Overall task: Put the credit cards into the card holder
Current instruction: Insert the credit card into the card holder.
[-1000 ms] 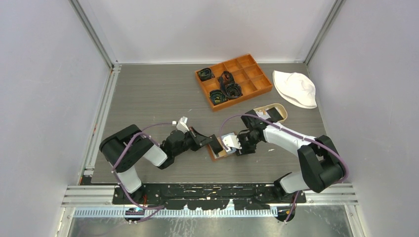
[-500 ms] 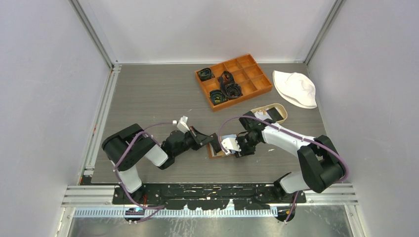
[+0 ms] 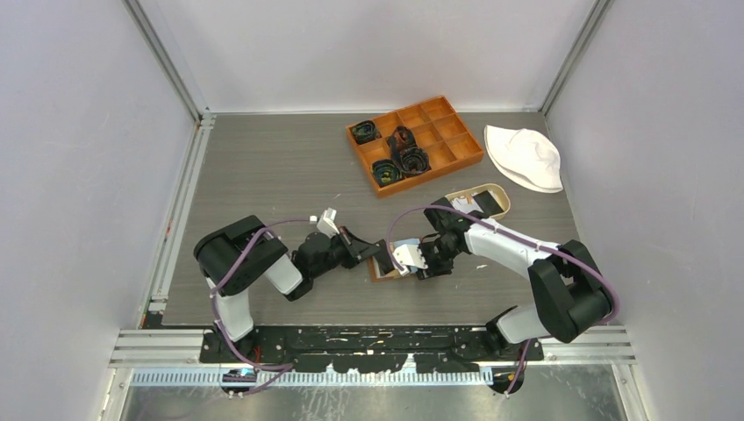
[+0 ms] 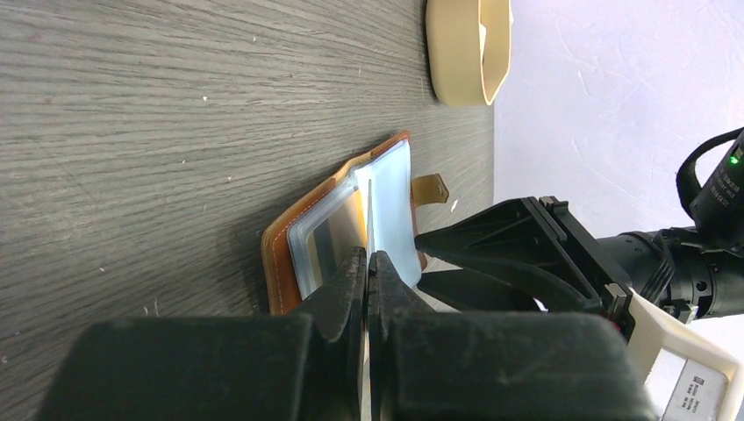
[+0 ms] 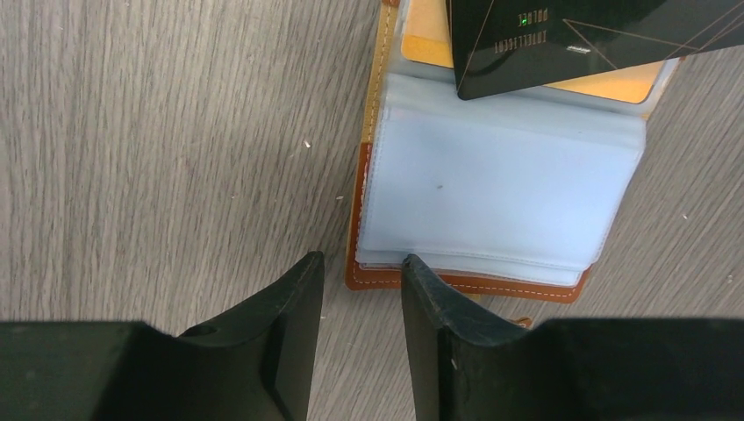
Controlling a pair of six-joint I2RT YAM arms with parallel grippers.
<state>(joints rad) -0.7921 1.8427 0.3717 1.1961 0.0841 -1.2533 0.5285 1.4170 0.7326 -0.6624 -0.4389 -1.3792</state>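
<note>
Left gripper [image 4: 368,263]: clamped shut, on the black card.
Right gripper [image 5: 361,260]: jaws apart, empty, at the holder's near corner.
Black card [image 5: 579,35]: straight ahead of your right fingers, long axis crosswise over the tan slot [image 5: 430,26].

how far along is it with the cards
Done: the card holder lies open. In hand: the left fingers pinch the black card over its tan pocket; the right fingers hover open at its edge. Left: the card is not slotted yet.
</note>
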